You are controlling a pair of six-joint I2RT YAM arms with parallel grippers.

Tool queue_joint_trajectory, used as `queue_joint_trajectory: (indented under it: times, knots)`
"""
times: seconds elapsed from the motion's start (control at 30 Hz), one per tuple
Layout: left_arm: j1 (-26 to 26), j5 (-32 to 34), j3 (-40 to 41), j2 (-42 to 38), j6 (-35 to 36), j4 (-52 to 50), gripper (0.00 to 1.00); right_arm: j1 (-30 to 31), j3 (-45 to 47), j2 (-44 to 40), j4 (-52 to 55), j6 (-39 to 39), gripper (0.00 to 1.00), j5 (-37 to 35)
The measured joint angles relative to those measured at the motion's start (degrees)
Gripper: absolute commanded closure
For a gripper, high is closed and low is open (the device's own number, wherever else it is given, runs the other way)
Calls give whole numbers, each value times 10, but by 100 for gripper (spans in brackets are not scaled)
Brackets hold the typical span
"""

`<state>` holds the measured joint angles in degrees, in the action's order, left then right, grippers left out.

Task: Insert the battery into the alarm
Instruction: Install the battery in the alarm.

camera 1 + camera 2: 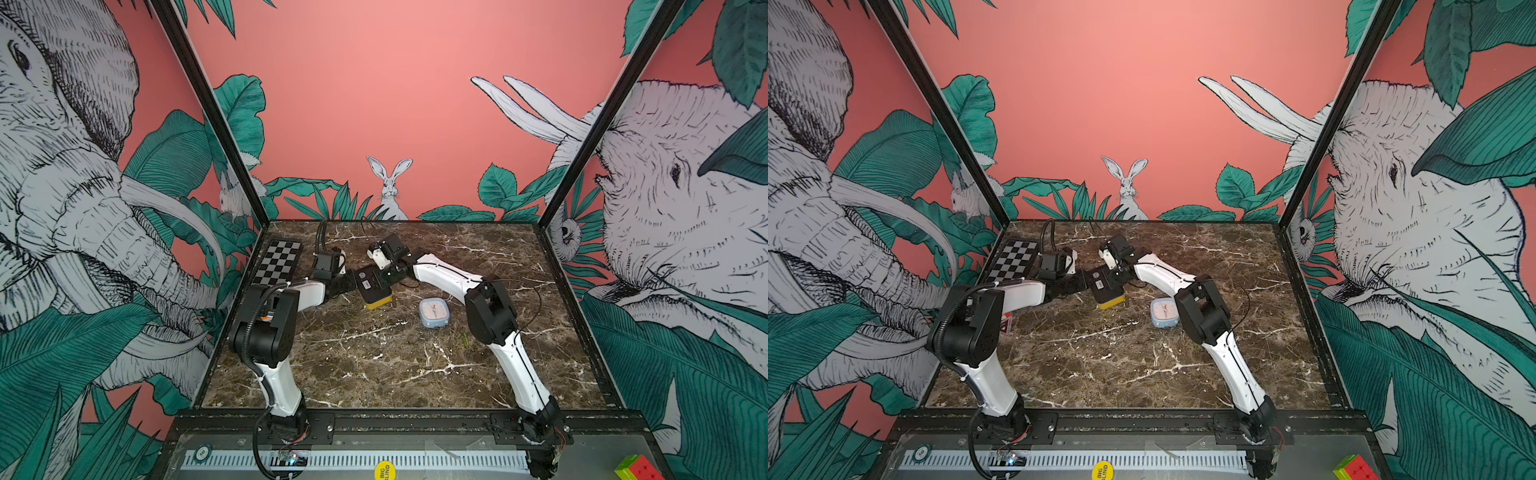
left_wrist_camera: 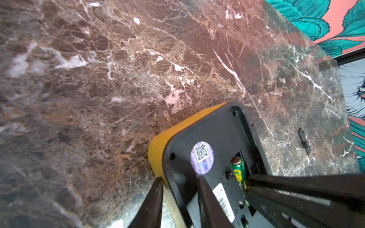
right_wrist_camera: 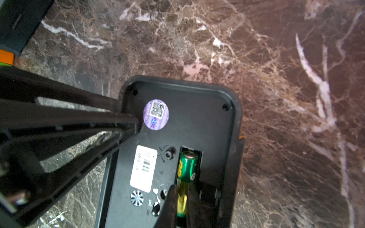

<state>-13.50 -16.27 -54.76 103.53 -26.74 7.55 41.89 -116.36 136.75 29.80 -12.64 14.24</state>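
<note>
Marble tabletop (image 1: 374,365) brown, white-veined, under yellow alarm (image 1: 377,304); pink jungle-mural walls (image 1: 374,104) around

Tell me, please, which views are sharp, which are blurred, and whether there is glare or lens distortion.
In both top views: sharp and evenly lit, but the wide lens splays the frame posts outward. Left wrist view: the table smears toward one edge and carries a pinkish sheen. Right wrist view: the battery label is soft; the right gripper is dark and out of focus.
</note>
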Motion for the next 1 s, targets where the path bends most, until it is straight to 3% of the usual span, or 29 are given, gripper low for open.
queue_joint_trajectory:
  times: [0.3,0.5,0.63,1.0]
  knots:
    - [-2,-7,-15,9,14,-11,69,-3,-42,22,-3,-8,85,-10]
    - [-2,-7,-15,9,17,-12,69,-5,-73,40,18,-5,96,-27]
    - [-2,-7,-16,9,19,-13,69,-4,-70,40,18,4,100,-28]
    - [-2,-8,-16,9,22,-13,71,0,-32,29,5,19,100,-25]
